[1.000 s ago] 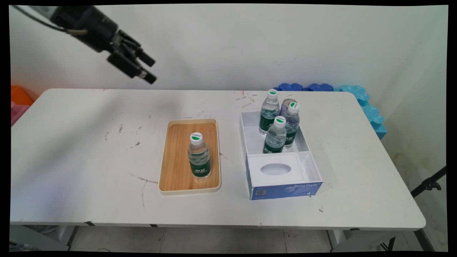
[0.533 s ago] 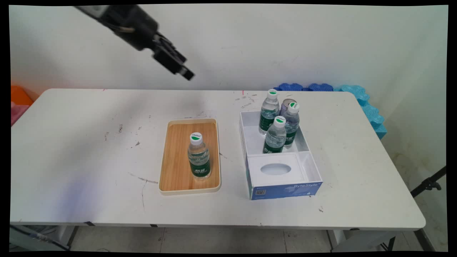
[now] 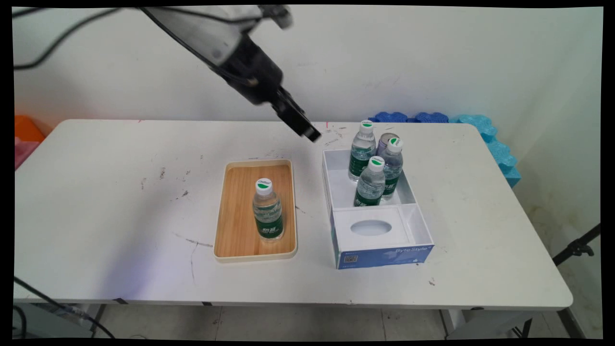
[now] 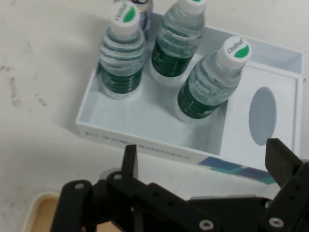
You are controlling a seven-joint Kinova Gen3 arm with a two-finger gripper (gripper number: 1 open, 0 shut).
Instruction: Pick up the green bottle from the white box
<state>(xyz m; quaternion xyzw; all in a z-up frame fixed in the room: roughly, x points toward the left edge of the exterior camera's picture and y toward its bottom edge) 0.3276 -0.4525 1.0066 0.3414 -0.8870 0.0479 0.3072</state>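
Observation:
My gripper [image 3: 309, 132] hangs empty above the table's far side, just left of the white box [image 3: 331, 192]. In the hand view the gripper [image 4: 203, 151] is open, its fingers [image 4: 129, 159] spread wide over the box's near wall [image 4: 145, 145]. Three clear water bottles with green labels and white caps stand upright in the box's far compartment: one [image 3: 362, 151] [image 4: 123, 53] at the back, one [image 3: 392, 166] [image 4: 181, 38] to the right, one [image 3: 370, 185] [image 4: 211, 82] in front. A metal can [image 3: 384, 142] stands behind them. Another bottle [image 3: 267, 211] stands on the wooden tray [image 3: 235, 216].
The box's near compartment holds a white insert with an oval hole [image 3: 371, 228] [image 4: 263, 116]; its front is blue. Blue foam pieces [image 3: 485, 132] lie off the table's far right corner. An orange and pink thing [image 3: 26, 137] sits at the left edge.
The arm has swung right and down from the upper left, bringing the gripper from over the table's far left to beside the box. The bottles, tray and box have not moved.

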